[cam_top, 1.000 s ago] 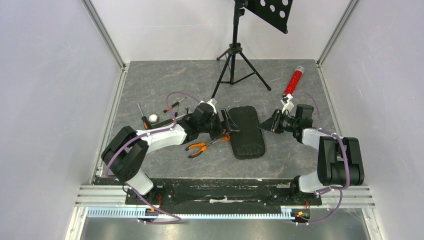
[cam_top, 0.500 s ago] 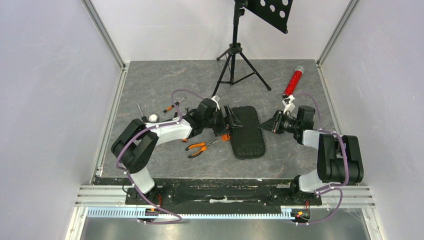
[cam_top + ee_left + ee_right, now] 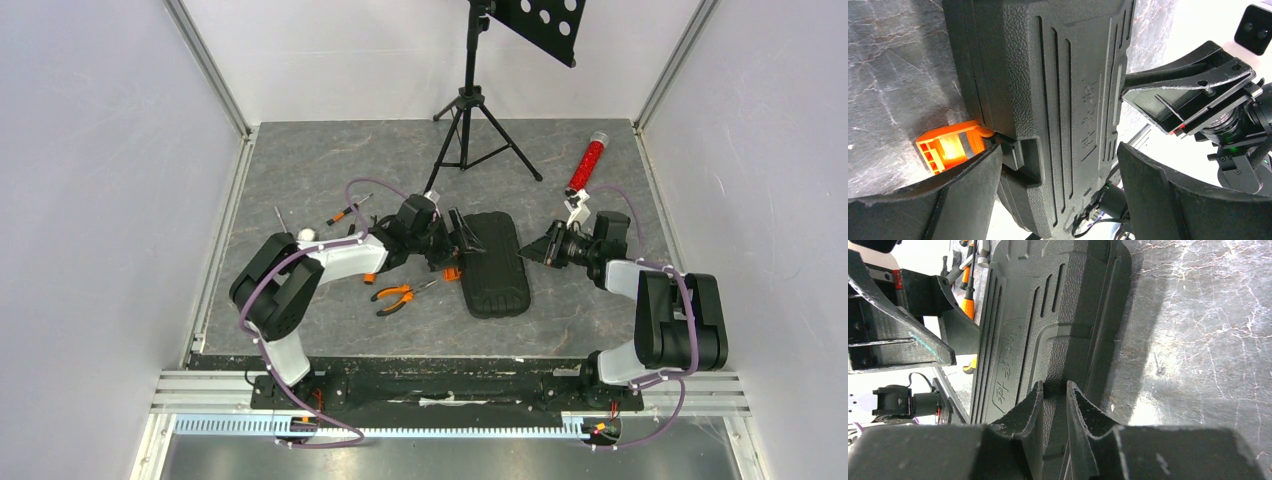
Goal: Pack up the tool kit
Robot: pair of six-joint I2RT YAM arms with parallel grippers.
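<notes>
The tool kit (image 3: 493, 263) is a black ribbed case lying shut on the grey table, its orange latch (image 3: 451, 272) sticking out on the left side. My left gripper (image 3: 462, 243) stands open at that side. In the left wrist view its jaws (image 3: 1058, 170) straddle the case (image 3: 1058, 75), with one finger (image 3: 963, 195) beside the latch (image 3: 945, 150). My right gripper (image 3: 531, 252) is at the case's right edge. In the right wrist view it (image 3: 1054, 386) is pinched narrowly on the case's (image 3: 1048, 305) rim. Orange-handled pliers (image 3: 398, 293) lie left of the case.
A screwdriver (image 3: 348, 211) and other small tools (image 3: 300, 238) lie at the far left behind my left arm. A black tripod stand (image 3: 470, 110) rises behind the case. A red glittery tube (image 3: 586, 163) lies at the back right. Walls close in on both sides.
My left arm has shifted, carrying its open gripper slightly back along the case's left edge. The right jaws have narrowed slightly on the rim. The case has not moved.
</notes>
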